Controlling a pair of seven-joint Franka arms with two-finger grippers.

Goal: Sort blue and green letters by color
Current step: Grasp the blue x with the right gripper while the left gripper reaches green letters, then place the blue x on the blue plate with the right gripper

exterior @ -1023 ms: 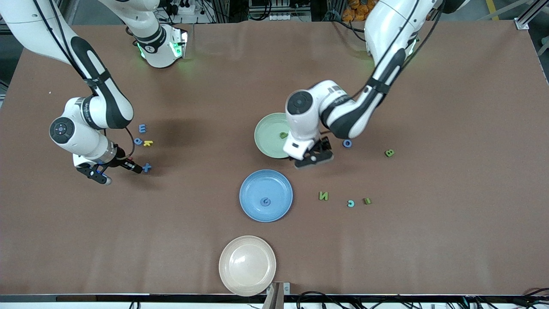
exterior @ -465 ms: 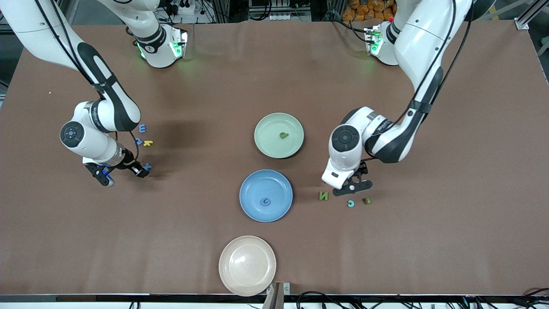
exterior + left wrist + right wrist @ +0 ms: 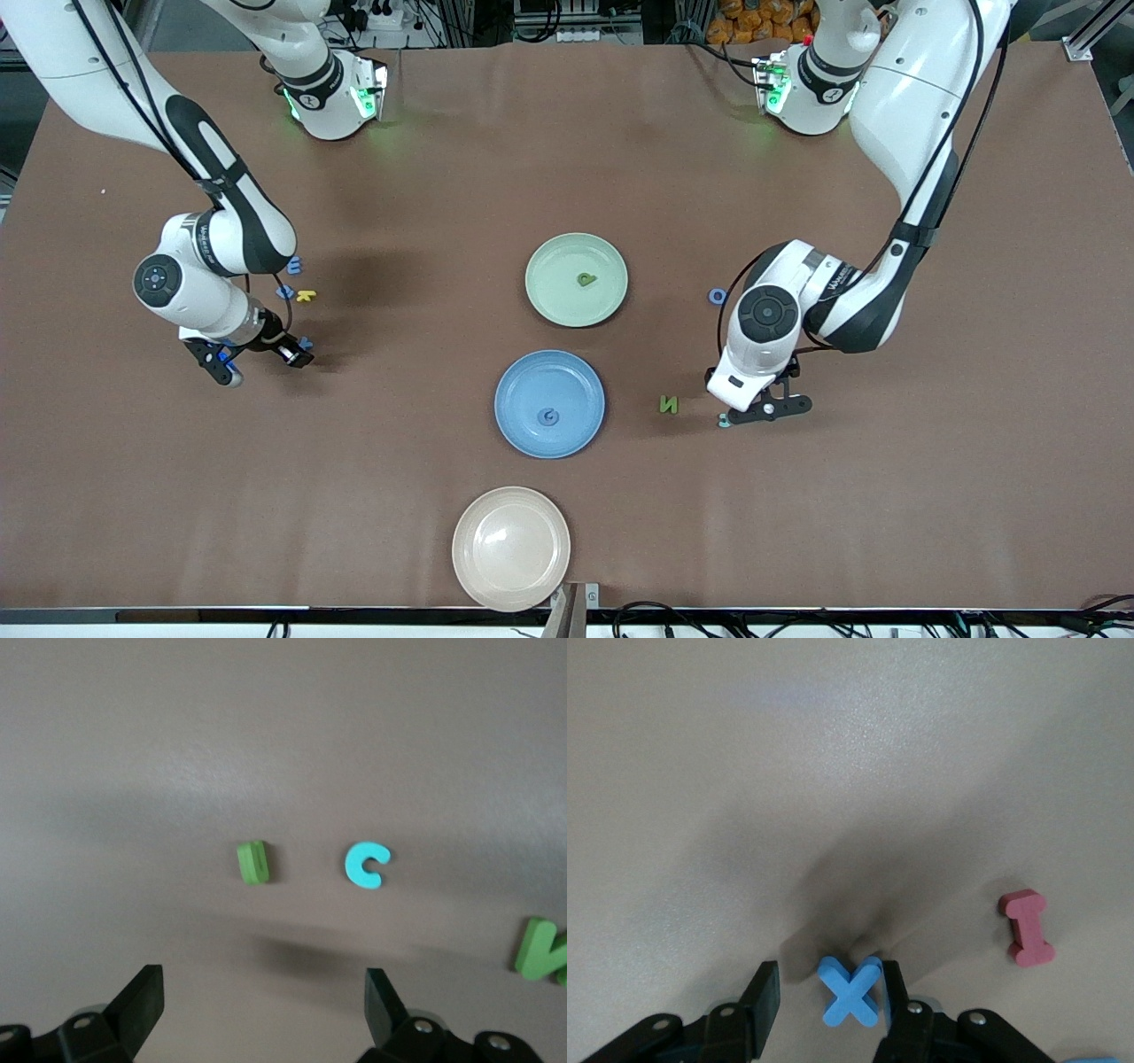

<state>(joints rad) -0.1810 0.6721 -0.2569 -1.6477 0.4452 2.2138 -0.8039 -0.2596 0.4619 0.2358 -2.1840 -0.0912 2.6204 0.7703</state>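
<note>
One green letter (image 3: 586,279) sits in the green plate (image 3: 554,301), one blue (image 3: 549,416) in the blue plate (image 3: 523,425). Most remain. Right gripper (image 3: 826,997), half open, straddles the X (image 3: 850,990). Left gripper (image 3: 264,992), wide, hovers over the I (image 3: 253,861), N (image 3: 668,405) at nine o'clock.

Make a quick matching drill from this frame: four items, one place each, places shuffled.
Items:
1. green P
2. blue X
3. green N
4. blue O

Places:
A. on the table between the blue plate and the left gripper
B. between the open fingers of the right gripper
C. in the green plate
D. on the table beside the left arm's wrist

Pairs: 1-C, 2-B, 3-A, 4-D
</note>
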